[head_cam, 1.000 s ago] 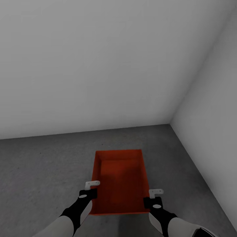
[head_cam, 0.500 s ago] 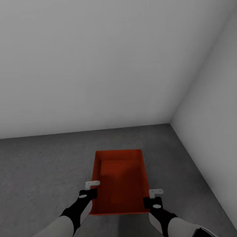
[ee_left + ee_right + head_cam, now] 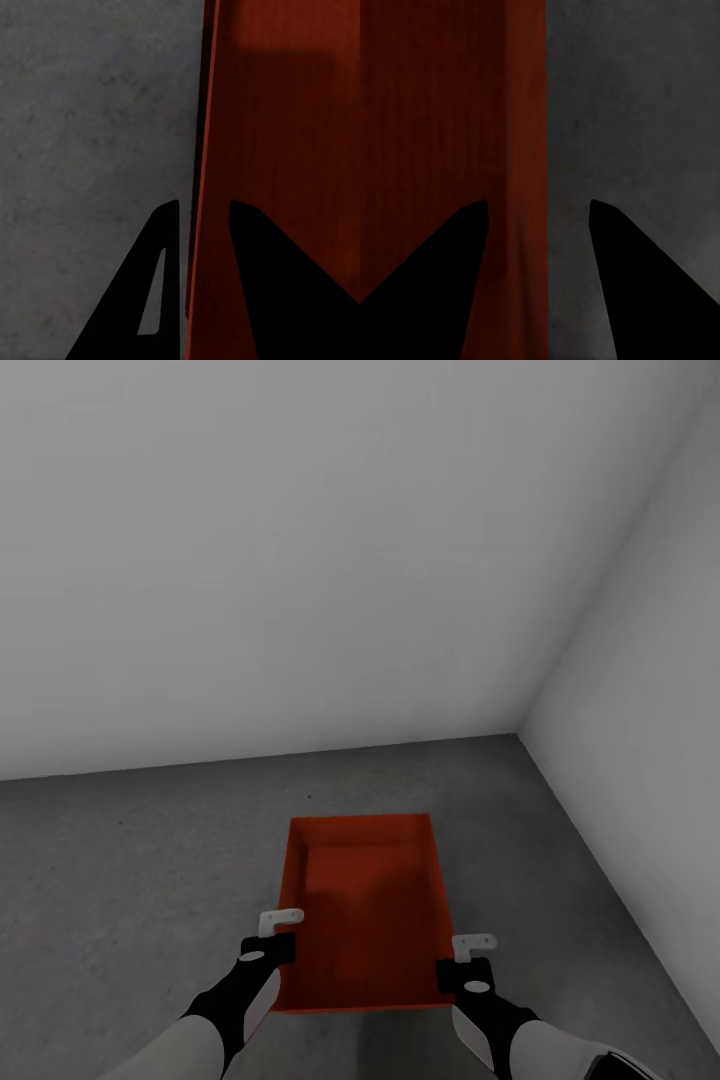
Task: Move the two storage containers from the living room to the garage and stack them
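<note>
Nothing has moved since the earlier frames: the orange-red storage container (image 3: 366, 910) is held low in the centre of the head view above the grey concrete floor (image 3: 130, 880), near the corner of the white walls (image 3: 300, 560). The left gripper (image 3: 196, 225) straddles the container's left wall with its fingers narrowly parted around it. The right gripper (image 3: 538, 225) straddles the right wall, fingers spread wider with a gap on the floor side.

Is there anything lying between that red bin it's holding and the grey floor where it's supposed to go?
Nothing visible. The storage container hangs over bare concrete floor near the corner, with the left gripper and right gripper each straddling a side wall. No obstacle shows around it; directly underneath is hidden.
</note>
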Available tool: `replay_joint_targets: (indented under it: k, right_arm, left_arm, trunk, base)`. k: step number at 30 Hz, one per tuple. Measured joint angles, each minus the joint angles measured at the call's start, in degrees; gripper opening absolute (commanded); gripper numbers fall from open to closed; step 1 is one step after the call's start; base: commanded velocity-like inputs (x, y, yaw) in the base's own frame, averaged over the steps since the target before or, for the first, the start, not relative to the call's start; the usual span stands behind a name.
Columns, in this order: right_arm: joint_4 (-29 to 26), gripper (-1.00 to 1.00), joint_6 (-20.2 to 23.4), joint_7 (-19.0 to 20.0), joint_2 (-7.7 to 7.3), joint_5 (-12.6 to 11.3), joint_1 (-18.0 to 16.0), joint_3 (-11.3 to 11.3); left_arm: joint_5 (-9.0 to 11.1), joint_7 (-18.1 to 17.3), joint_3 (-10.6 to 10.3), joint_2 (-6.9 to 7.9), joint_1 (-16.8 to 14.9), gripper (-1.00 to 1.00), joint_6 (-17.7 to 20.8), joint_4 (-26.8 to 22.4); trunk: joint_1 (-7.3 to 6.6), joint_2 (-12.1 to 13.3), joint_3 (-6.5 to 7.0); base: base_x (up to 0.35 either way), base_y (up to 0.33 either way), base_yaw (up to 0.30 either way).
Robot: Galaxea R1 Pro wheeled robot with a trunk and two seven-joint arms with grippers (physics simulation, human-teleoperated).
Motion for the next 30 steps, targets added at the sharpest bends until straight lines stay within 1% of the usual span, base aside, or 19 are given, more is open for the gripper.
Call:
replay_joint_targets:
  k: [15,26,27,28,29,30]
  right_arm:
    - [0.0,-1.0,0.0,-0.1,0.1,0.1,0.0,-0.1]
    - [-0.4,-1.0,0.4,-0.1,-0.13,0.1,0.0,0.1]
    - [-0.4,1.0,0.4,-0.1,-0.13,0.1,0.0,0.1]
    - [0.1,1.0,0.3,-0.8,0.23,0.4,0.0,-2.4]
    - [1.3,1.0,0.3,-0.9,0.22,0.5,0.0,-2.6]
    - [2.5,1.0,0.2,-1.1,-0.28,0.3,0.0,-3.0]
  left_arm:
    - [-0.1,-0.2,0.1,0.09,0.0,-1.0,0.0,0.0]
    - [-0.1,-0.2,0.3,0.02,0.0,-1.0,-0.1,0.0]
    - [-0.1,-0.2,0.3,0.01,0.0,1.0,-0.1,0.0]
    - [0.0,2.7,1.0,-0.16,0.0,1.0,-0.1,0.0]
    - [-0.3,4.7,1.2,0.03,0.0,1.0,0.0,0.1]
    - [-0.3,4.8,1.2,0.08,0.0,1.0,0.0,0.0]
  trunk:
    - [0.0,0.0,0.0]
    - [0.0,0.0,0.0]
    - [0.0,0.0,0.0]
    - [0.0,0.0,0.0]
    - [0.0,0.0,0.0]
    - [0.0,0.0,0.0]
  base:
    - [0.0,0.0,0.0]
    - [0.0,0.0,0.0]
    - [0.0,0.0,0.0]
    - [0.0,0.0,0.0]
    - [0.0,0.0,0.0]
    - [0.0,0.0,0.0]
